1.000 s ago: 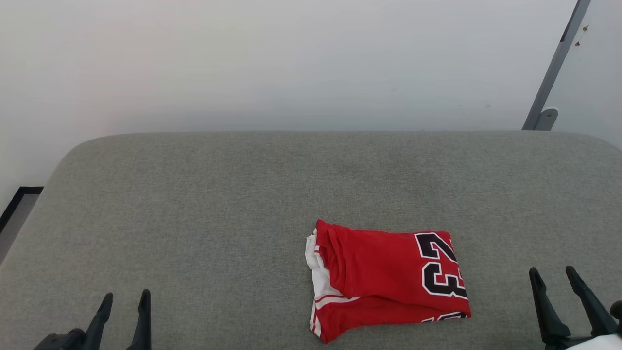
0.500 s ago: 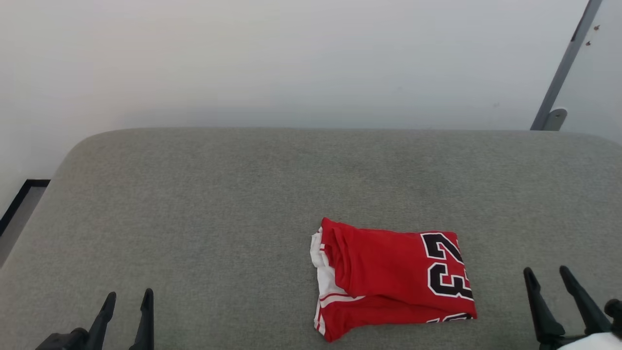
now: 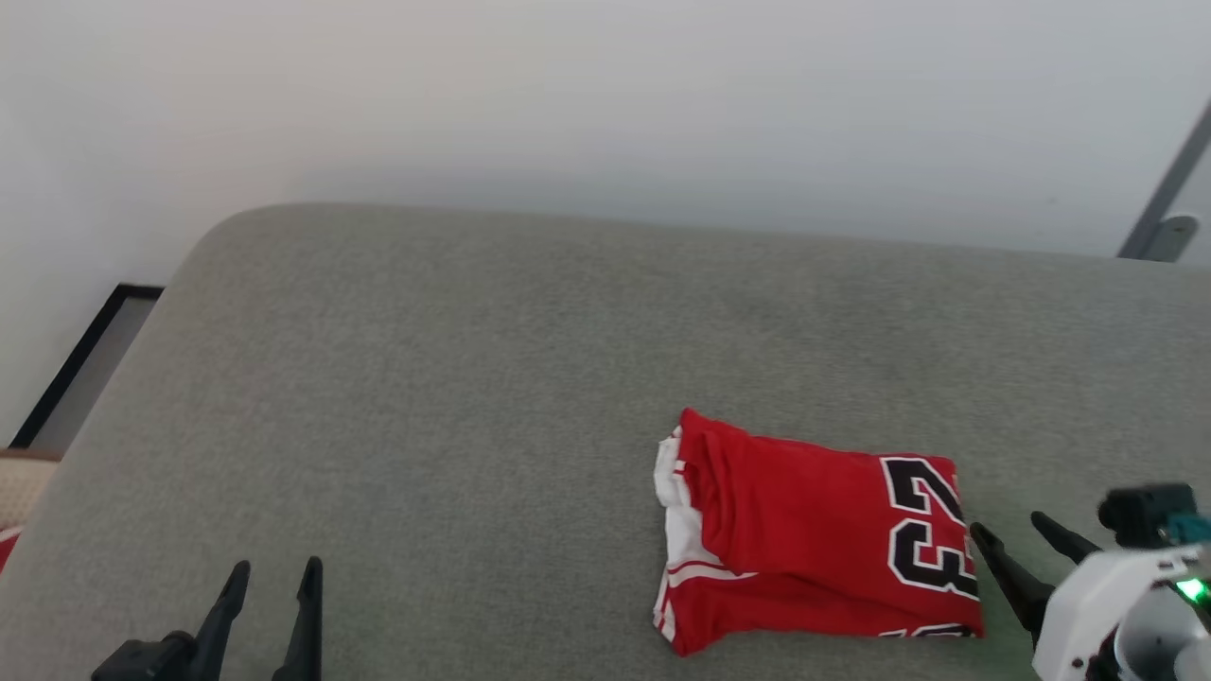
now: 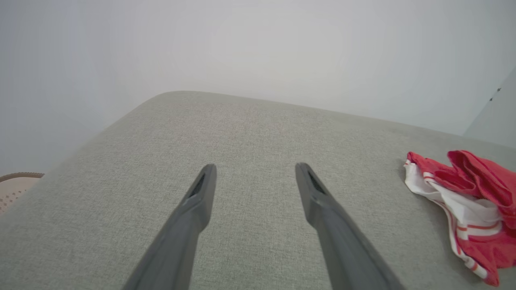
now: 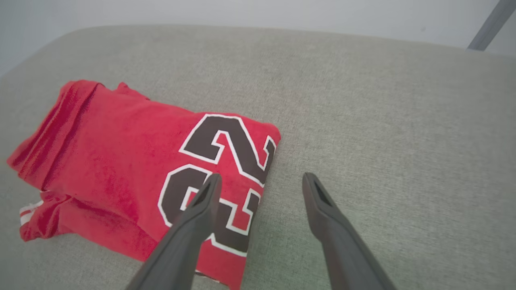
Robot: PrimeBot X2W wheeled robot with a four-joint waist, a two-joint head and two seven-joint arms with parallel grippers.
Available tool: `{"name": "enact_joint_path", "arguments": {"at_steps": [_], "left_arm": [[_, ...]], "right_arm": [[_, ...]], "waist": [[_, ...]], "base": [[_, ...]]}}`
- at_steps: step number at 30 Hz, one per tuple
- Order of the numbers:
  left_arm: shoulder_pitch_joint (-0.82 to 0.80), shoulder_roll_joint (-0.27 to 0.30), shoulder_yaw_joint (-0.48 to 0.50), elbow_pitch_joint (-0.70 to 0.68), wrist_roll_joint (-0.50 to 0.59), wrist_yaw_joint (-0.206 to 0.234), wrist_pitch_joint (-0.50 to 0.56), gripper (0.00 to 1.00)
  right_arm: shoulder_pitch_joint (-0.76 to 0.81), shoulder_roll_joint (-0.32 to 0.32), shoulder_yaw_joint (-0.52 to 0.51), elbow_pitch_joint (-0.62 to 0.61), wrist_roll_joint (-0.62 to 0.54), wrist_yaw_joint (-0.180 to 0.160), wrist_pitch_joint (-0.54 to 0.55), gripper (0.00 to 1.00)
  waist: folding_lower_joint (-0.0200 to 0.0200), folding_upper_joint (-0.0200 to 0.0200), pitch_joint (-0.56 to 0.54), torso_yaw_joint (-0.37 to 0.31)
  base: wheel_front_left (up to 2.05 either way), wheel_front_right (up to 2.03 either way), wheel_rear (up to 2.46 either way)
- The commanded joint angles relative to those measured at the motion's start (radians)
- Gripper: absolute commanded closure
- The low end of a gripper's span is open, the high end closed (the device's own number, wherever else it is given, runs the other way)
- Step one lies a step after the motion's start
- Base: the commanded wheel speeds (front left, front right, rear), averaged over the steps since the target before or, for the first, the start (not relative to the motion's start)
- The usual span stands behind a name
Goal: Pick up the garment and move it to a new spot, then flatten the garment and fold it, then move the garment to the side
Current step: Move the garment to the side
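The garment [image 3: 814, 539] lies folded, a red bundle at lower right of the head view, black white-edged "23" up, white striped sleeve showing at its left. My left gripper [image 3: 276, 567], lower left, and right gripper [image 3: 1005, 525], at the garment's right edge, are spread, empty. Grey fabric surface [image 3: 426, 378]; pale wall [image 3: 568, 85] behind.

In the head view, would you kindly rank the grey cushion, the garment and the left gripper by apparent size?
Largest: grey cushion
Then: garment
Smallest: left gripper, though it is cropped and nearer the camera

Garment [image 4: 467, 189] — right part off-frame in the left wrist view
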Motion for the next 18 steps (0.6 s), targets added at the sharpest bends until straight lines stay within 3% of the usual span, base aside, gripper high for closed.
{"name": "enact_joint_path", "arguments": {"at_steps": [1,8,18], "left_arm": [[-0.019,0.004,-0.007,0.000,0.004,-0.004,-0.005,0.00],[-0.056,0.005,-0.043,0.003,-0.005,-0.003,-0.005,0.00],[-0.112,0.001,-0.081,0.021,-0.016,-0.003,-0.005,0.00]], "right_arm": [[-0.028,-0.011,0.021,0.011,0.024,0.000,0.041,0.00],[-0.155,-0.079,0.118,0.068,0.094,0.000,0.274,0.00],[-0.270,-0.054,0.199,0.198,0.187,0.000,0.583,0.00]], "waist": [[0.0000,0.0000,0.016,0.021],[0.0000,0.0000,0.073,0.077],[0.0000,0.0000,0.144,0.130]], "base": [[0.00,0.00,0.00],[0.00,0.00,0.00],[0.00,0.00,0.00]]}}
